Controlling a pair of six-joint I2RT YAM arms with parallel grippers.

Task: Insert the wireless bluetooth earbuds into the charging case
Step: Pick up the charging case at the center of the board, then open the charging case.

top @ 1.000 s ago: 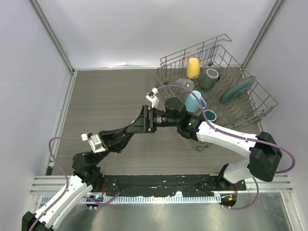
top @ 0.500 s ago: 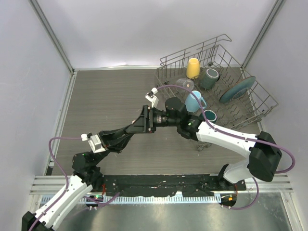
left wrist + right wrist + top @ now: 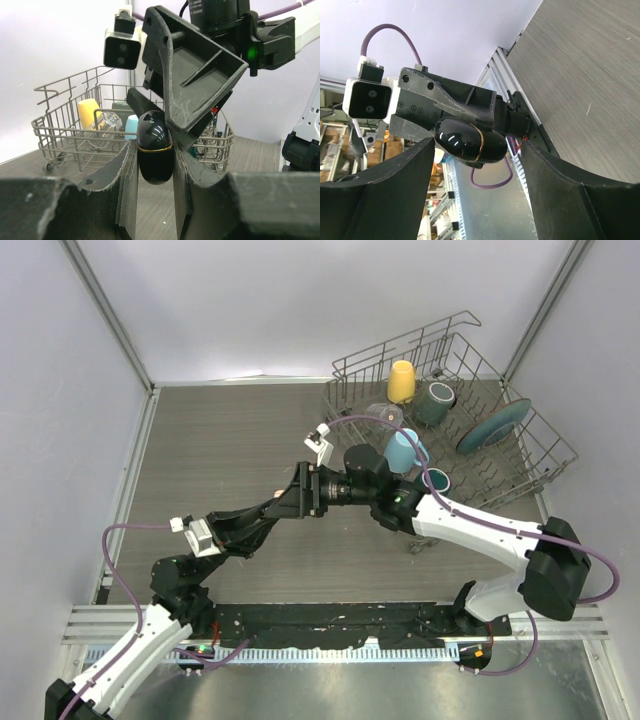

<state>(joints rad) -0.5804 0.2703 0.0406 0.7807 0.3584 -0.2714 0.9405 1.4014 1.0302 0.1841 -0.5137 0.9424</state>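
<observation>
A glossy black egg-shaped charging case (image 3: 155, 150) with a thin gold band is closed and clamped between the pads of my left gripper (image 3: 154, 167), above the table. It also shows in the right wrist view (image 3: 470, 141). My right gripper (image 3: 477, 167) is open, one finger on each side of the case and apart from it. Its fingers (image 3: 195, 75) loom over the case in the left wrist view. In the top view the left gripper (image 3: 273, 511) and right gripper (image 3: 322, 486) meet mid-table, hiding the case. No earbuds are in view.
A wire dish rack (image 3: 545, 460) stands at the back right with a yellow cup (image 3: 401, 380), a light blue cup (image 3: 403, 448), a dark mug (image 3: 436, 400) and a teal plate (image 3: 493, 426). The right arm's forearm (image 3: 470, 525) lies just in front of the rack.
Both grippers have stayed in place. The left gripper's hold on the case is unchanged and the right gripper stays open.
</observation>
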